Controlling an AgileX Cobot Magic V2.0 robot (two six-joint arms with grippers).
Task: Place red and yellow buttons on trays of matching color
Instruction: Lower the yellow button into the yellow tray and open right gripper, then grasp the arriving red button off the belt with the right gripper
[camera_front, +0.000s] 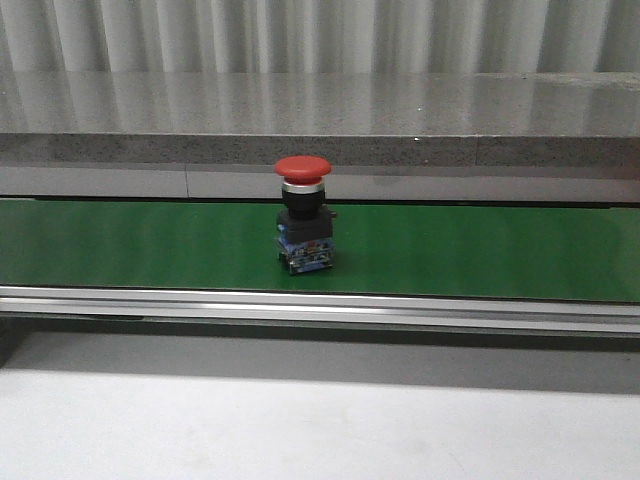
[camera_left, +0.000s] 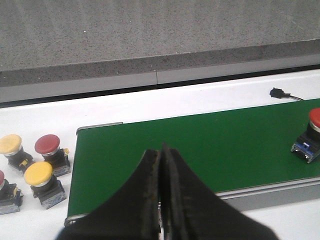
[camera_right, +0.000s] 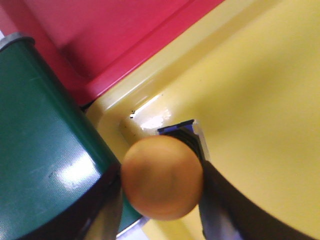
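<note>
Over the glossy yellow tray (camera_right: 260, 100), the right gripper (camera_right: 161, 200) clamps a domed yellow button (camera_right: 162, 177); left gripper (camera_left: 161, 200) pressed together.

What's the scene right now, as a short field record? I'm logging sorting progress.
belt item: one red button, upright on the green belt
left gripper: shut, empty, above the belt's end
right gripper: shut on yellow button, over the yellow tray
red tray: beside the yellow tray
waiting: spare buttons off the belt's end
</note>
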